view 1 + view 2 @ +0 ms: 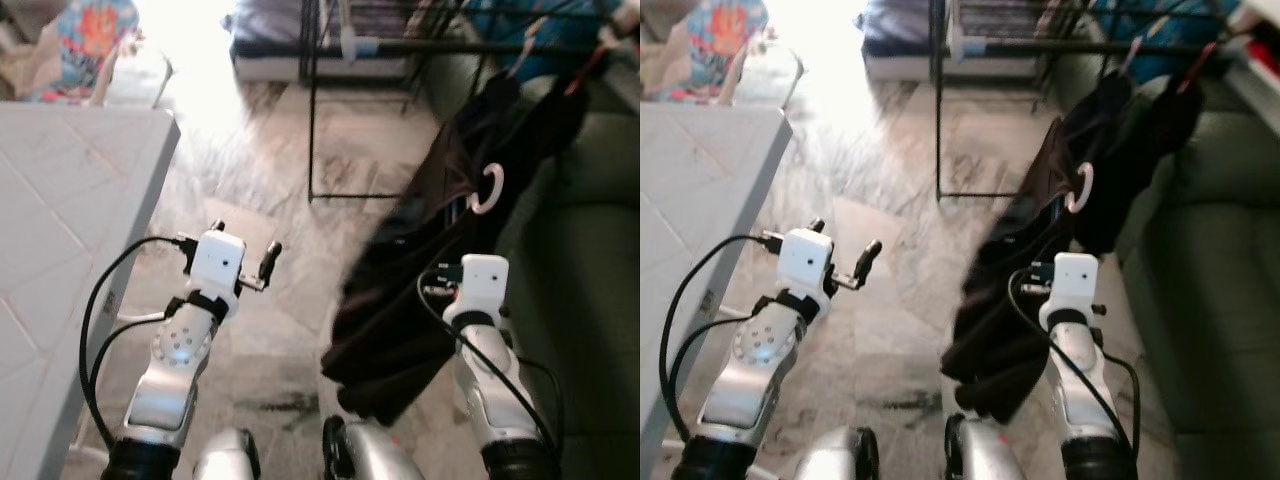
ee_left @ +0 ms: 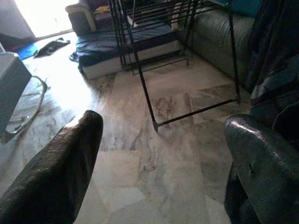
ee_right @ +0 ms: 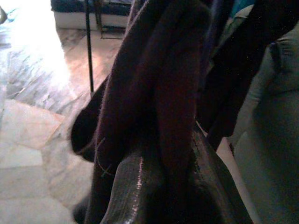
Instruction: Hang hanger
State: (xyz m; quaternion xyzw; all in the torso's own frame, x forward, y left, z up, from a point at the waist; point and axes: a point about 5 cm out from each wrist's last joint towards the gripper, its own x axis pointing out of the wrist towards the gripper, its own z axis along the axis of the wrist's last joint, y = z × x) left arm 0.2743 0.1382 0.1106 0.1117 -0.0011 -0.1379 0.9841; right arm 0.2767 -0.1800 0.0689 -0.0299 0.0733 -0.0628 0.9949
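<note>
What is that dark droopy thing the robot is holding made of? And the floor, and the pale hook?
The dark maroon garment looks like soft fuzzy knit cloth: it folds and droops limply. The pale veined floor looks like polished marble or stone tile, with grey streaks and glare. The pale curved hanger hook seems smooth plastic, though blur leaves that uncertain.

Garment [image 1: 420, 270] apparently between rack [image 1: 320, 110] and sofa [image 1: 585, 250].

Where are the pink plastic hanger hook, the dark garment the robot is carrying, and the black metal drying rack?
Pink plastic hanger hook [image 1: 489, 190], left eye view, on its curved top.
Dark garment [image 1: 400, 300], left eye view, mid-cloth.
Black metal drying rack [image 2: 142, 88], left wrist view, on its slanting leg.
</note>
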